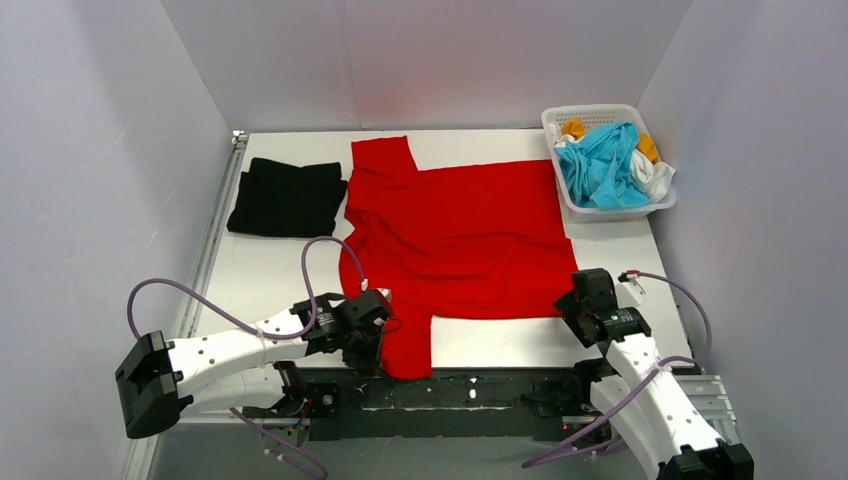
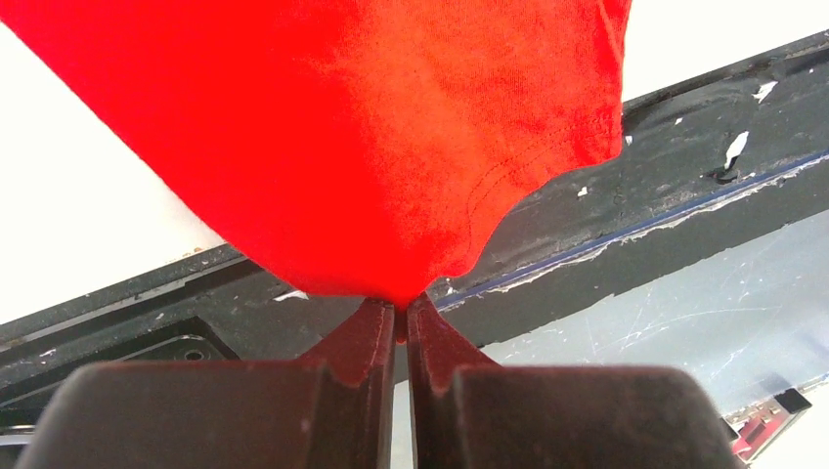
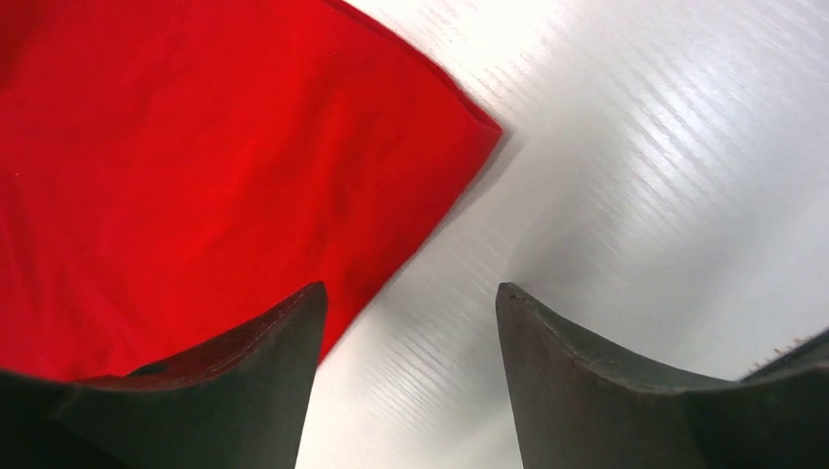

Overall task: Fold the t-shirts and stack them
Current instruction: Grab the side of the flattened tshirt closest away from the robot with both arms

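A bright red t-shirt (image 1: pixel 455 235) lies spread across the middle of the table, one sleeve hanging over the near edge. My left gripper (image 1: pixel 372 345) is shut on that near sleeve; in the left wrist view the red t-shirt (image 2: pixel 371 147) is pinched at the tips of the left gripper (image 2: pixel 402 305). My right gripper (image 1: pixel 572 308) stands open at the shirt's near right corner. Its wrist view shows the right gripper (image 3: pixel 409 288) over bare table, with the red t-shirt's edge (image 3: pixel 196 176) beside the left finger (image 3: pixel 283 332). A folded black t-shirt (image 1: pixel 288 197) lies at the far left.
A white lattice basket (image 1: pixel 603 120) stands at the far right corner, holding cyan (image 1: pixel 603 165), white and orange-yellow cloth. The black rail (image 1: pixel 480 392) with both arm bases runs along the near table edge. White walls close in the sides.
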Controlling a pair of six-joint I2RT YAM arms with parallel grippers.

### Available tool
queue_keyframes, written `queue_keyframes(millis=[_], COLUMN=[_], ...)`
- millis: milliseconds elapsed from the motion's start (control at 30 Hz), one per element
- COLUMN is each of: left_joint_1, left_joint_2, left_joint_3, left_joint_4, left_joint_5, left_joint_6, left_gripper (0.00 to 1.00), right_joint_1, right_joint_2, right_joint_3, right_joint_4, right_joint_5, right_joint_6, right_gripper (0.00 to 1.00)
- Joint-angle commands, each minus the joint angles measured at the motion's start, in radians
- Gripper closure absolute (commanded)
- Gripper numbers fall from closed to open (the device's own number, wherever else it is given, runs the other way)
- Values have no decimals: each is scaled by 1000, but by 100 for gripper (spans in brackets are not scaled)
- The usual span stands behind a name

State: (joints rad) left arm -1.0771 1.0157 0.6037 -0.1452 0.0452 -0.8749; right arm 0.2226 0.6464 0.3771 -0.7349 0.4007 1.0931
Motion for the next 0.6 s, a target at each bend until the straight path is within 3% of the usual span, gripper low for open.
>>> queue_keyframes(millis=[0,167,300,467,567], left_joint_1=[-4,-5,-4,-4,-4], left_joint_2=[22,27,21,0,-19], left_joint_3=[24,30,31,30,39], left_joint_4=[-74,-87,-120,-149,-185], left_joint_5=[-15,-30,-89,-120,-126], left_joint_6=[32,28,-4,-25,-32], left_gripper=[100,100,100,100,100], right_joint_1=[-6,-11,-11,-11,-11], right_joint_2=[70,221,334,348,306], right_joint_3=[-15,-10,32,44,56], right_joint_4=[203,305,317,291,208], right_joint_5=[33,23,-6,-27,-30], right_joint_6=[18,-9,-45,-83,-89], right_gripper=[30,40,59,96,99])
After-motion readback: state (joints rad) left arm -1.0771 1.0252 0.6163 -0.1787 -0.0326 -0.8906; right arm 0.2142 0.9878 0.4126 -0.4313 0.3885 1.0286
